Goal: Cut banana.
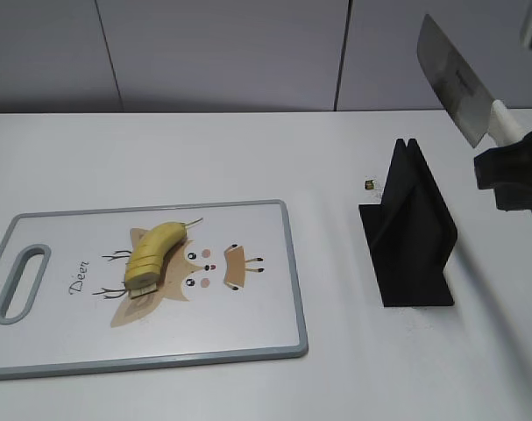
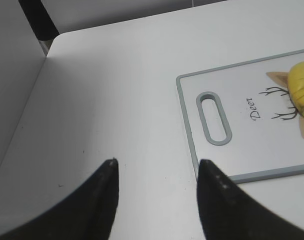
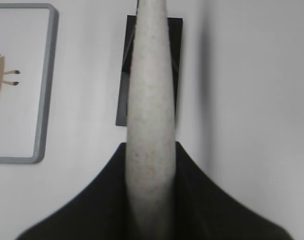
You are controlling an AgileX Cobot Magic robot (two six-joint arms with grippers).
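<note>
The banana [image 1: 154, 255], short, curved and yellow with cut lines across it, lies on the white cutting board [image 1: 257, 316] over the deer print. Its cut end also shows in the left wrist view [image 2: 302, 87]. My right gripper [image 1: 509, 167] is shut on the white handle of a knife [image 1: 451, 81] and holds it in the air at the far right, above the black knife stand [image 1: 410, 232]. In the right wrist view the knife handle [image 3: 149, 100] sits between the jaws [image 3: 150, 150]. My left gripper [image 2: 157, 165] is open and empty over bare table, left of the board's handle slot [image 2: 214, 118].
A small dark object [image 1: 369, 184] lies on the table just left of the knife stand. A grey wall runs behind the table. The table's left edge and rounded corner [image 2: 56, 42] show in the left wrist view.
</note>
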